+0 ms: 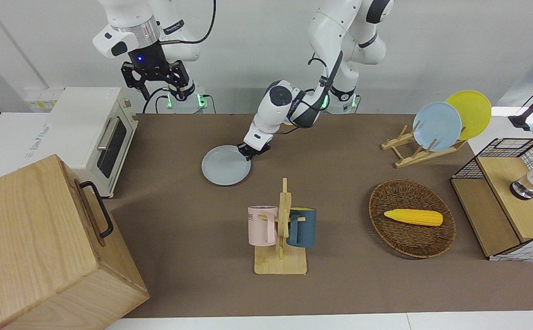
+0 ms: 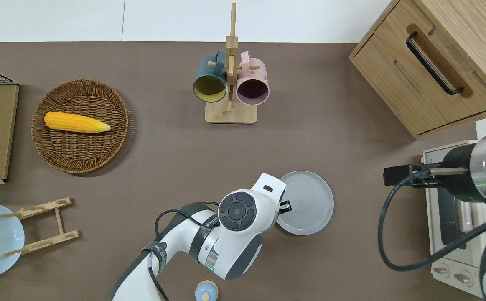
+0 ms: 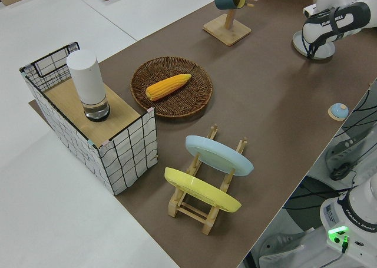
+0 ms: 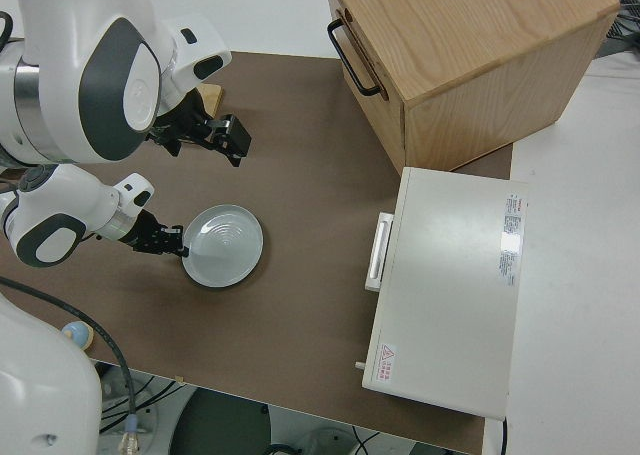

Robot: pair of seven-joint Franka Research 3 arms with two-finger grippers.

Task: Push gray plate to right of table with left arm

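Observation:
The gray plate (image 1: 225,166) lies flat on the brown table (image 1: 362,279), nearer to the robots than the mug rack (image 1: 281,229). It also shows in the overhead view (image 2: 309,205) and the right side view (image 4: 228,245). My left gripper (image 1: 247,153) is low at the table, shut, its fingertips against the plate's rim on the side toward the left arm's end (image 2: 287,205) (image 4: 178,245). My right gripper (image 1: 155,82) is parked, open and empty.
A white toaster oven (image 1: 94,135) and a wooden cabinet (image 1: 41,247) stand at the right arm's end. A wicker basket (image 1: 408,238) with corn, a plate rack (image 1: 413,153) with sky-blue and yellow plates, and a wire shelf (image 1: 509,197) stand toward the left arm's end.

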